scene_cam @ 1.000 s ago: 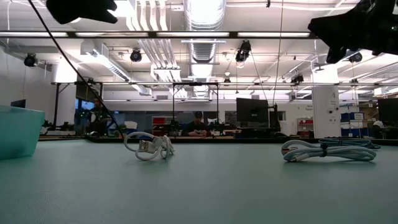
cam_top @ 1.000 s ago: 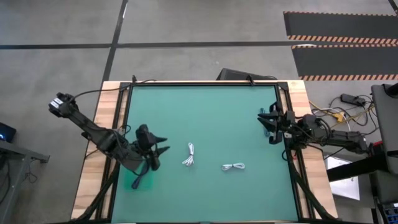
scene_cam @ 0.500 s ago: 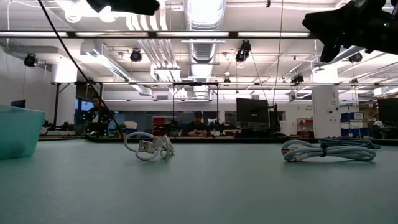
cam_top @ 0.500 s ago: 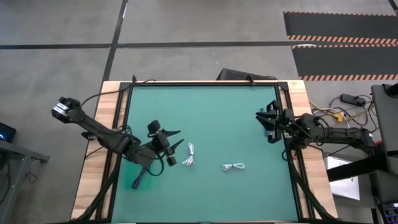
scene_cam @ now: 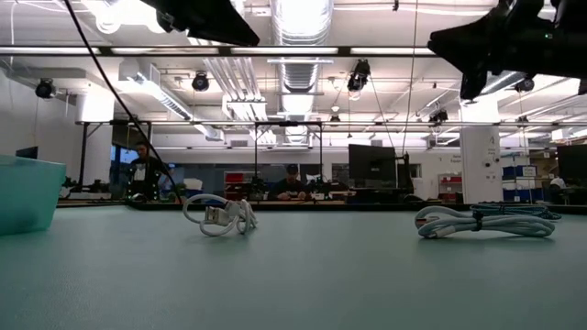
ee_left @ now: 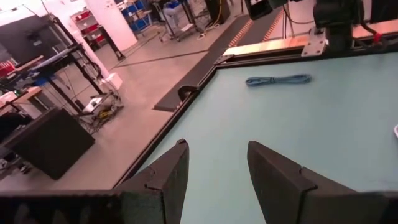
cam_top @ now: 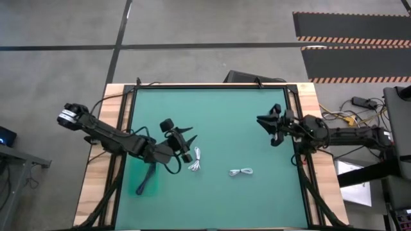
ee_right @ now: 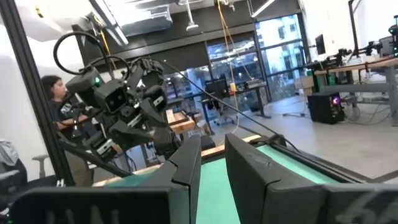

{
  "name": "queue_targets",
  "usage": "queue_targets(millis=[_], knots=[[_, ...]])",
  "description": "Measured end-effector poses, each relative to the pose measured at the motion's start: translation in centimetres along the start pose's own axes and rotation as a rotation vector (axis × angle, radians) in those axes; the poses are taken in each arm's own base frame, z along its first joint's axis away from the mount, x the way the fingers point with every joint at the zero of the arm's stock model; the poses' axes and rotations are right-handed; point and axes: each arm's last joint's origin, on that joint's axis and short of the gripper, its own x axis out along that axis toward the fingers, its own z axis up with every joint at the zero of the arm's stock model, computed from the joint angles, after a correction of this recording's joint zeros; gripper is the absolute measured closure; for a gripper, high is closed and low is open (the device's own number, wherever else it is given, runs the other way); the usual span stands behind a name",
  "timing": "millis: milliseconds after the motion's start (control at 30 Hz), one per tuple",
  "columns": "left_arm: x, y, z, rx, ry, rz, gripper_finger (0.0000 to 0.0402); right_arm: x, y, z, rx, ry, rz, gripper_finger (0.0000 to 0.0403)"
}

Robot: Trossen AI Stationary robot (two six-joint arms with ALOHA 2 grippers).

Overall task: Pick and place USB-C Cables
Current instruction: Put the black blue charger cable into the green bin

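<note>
Low view is showing a teal bin [scene_cam: 27,192] at the table's left edge, contents hidden; both white cables [cam_top: 196,159] [cam_top: 241,172] are lying outside it. Left gripper [cam_top: 187,145] is hanging open; right gripper [cam_top: 266,124] is sitting narrowly parted, empty.

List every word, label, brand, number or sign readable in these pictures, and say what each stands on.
Readable text: none in any view.
The two white USB-C cables, the green table and the teal bin: no markings visible.
Left gripper and right gripper: no label can be made out.
Monitors and signs in the room behind: too small to read.
</note>
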Motion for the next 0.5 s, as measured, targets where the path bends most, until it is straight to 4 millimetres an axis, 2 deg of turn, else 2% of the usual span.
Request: queue_targets(millis=[133,433,500], knots=[[0.0,0.0,0.0,0.002,0.001,0.0,0.0253,0.9,0.1,0.4,-0.005,0.051,-0.012,0.034],[0.0,0.0,0.0,-0.002,0.001,0.0,0.0253,2.9,0.3,1.3,0.0,0.365,-0.097,0.034],[0.0,0.0,0.0,-0.004,0.0,0.0,0.0253,3.4,0.6,2.4,0.008,0.409,-0.123,0.034]])
